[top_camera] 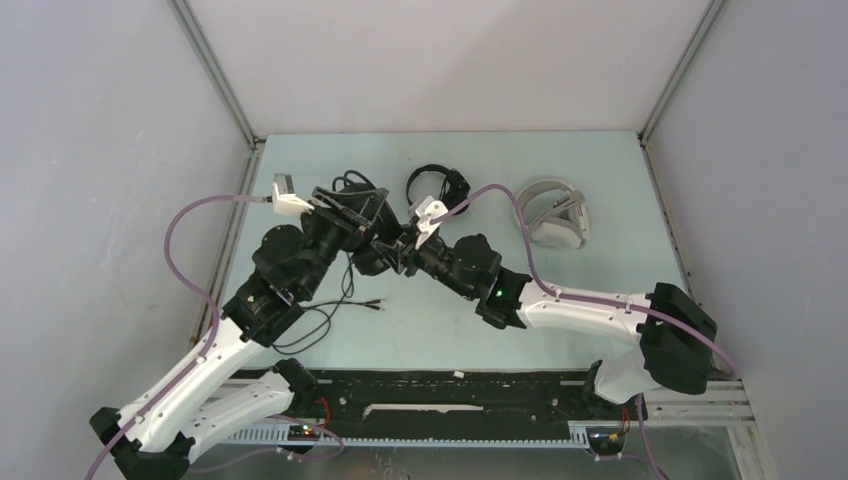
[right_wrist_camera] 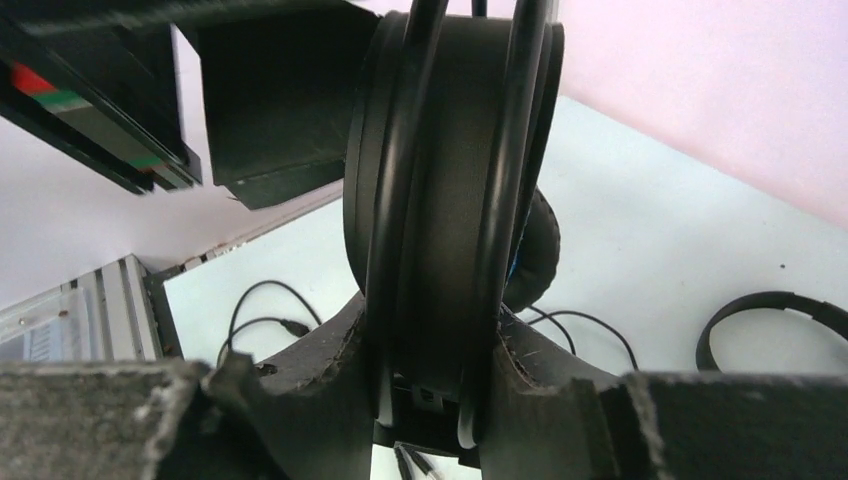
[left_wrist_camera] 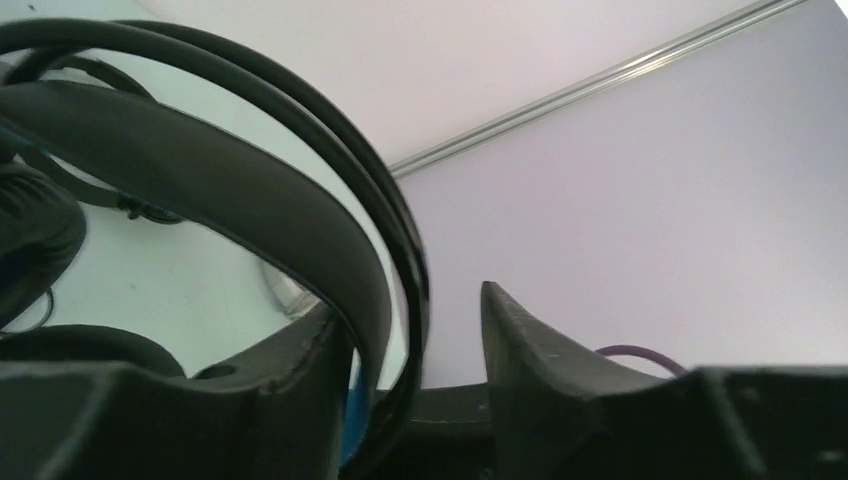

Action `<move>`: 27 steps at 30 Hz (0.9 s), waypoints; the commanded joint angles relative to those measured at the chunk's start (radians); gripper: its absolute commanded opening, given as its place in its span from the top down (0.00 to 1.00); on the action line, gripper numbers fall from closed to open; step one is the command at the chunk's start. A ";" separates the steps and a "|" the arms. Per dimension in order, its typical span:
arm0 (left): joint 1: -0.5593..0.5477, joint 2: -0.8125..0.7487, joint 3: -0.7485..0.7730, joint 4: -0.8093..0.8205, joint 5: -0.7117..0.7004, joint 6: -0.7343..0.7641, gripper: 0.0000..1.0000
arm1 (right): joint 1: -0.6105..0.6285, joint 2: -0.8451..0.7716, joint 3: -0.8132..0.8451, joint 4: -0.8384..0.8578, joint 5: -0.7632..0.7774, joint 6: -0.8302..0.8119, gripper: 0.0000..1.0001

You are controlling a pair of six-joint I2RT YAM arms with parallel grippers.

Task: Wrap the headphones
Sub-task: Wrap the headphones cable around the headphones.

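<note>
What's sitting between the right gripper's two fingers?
The bulky black headset, its headband framed by two black tubes, fills the gap between the fingers; the right wrist view shows it.

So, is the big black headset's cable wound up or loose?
Loose: no cable turns run over the headband in the right gripper, and the cable with its plug lies on the table.

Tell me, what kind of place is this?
Probably a robot testing booth: two robot arms fixed at the edge of a table, plain walls boxing it in, and headphones lying on it.
</note>
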 commanded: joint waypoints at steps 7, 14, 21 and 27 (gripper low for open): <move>-0.005 -0.023 0.011 0.029 0.062 0.283 0.27 | -0.173 -0.179 0.045 -0.216 -0.115 0.092 1.00; -0.005 -0.014 0.060 -0.052 0.081 0.783 0.30 | -0.340 -0.285 0.045 -0.468 -0.263 0.129 1.00; -0.006 0.049 0.150 -0.270 0.378 1.424 0.27 | -0.457 -0.375 0.088 -0.683 -0.499 0.175 1.00; -0.007 0.022 0.121 -0.255 0.487 1.633 0.10 | -0.494 -0.407 0.101 -0.717 -0.775 0.226 1.00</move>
